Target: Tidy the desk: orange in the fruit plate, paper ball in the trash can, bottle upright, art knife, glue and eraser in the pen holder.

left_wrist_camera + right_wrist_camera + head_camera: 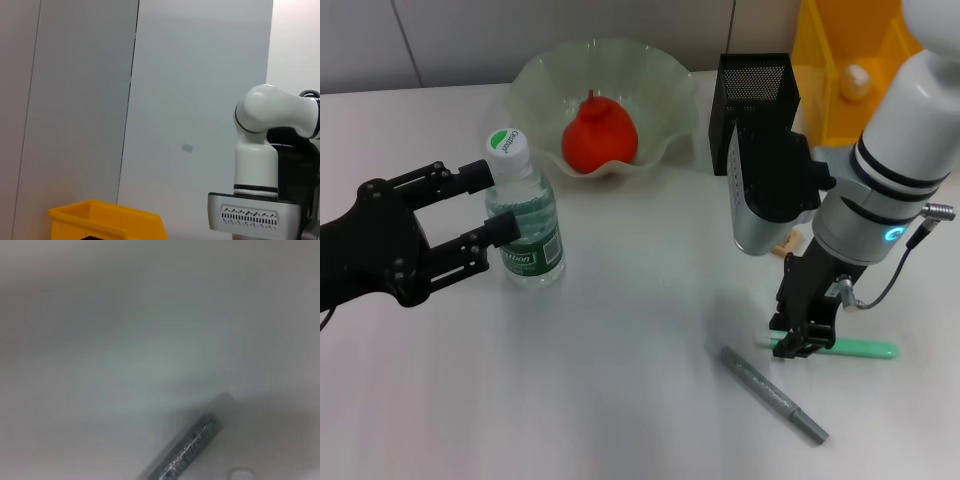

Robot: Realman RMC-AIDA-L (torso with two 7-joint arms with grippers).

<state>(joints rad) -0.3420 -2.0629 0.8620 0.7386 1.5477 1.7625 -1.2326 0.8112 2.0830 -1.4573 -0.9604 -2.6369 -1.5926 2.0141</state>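
Left gripper (500, 203) sits part open by the bottle (523, 220), one finger (470, 177) in front of it near the cap, the other in front at the label; we can't tell if either pad touches. Our left arm reaches in level from the left edge, fingers pointing right. Bottle is upright on the desk (620, 330), just in front of the plate (670, 100).

Right gripper (798, 342) points straight down, forearm angled in from upper right, fingers part open over the green pen-like stick (860, 349) lying flat on the desk. Whether that's the glue or the knife, we can't tell. Grey stick (775, 395) lies diagonally just left of it, apart; right wrist view shows its end (190, 452) on the desk.

Orange (600, 135) is in the plate. Pen holder (752, 100) stands right of the plate, partly behind our right arm. Bin (840, 60) is behind it at the far right, with a pale paper ball (855, 82) inside. Eraser (788, 243) peeks out under the right wrist, near the holder.

Left wrist view shows only the bin (107, 220), the wall and our right arm.
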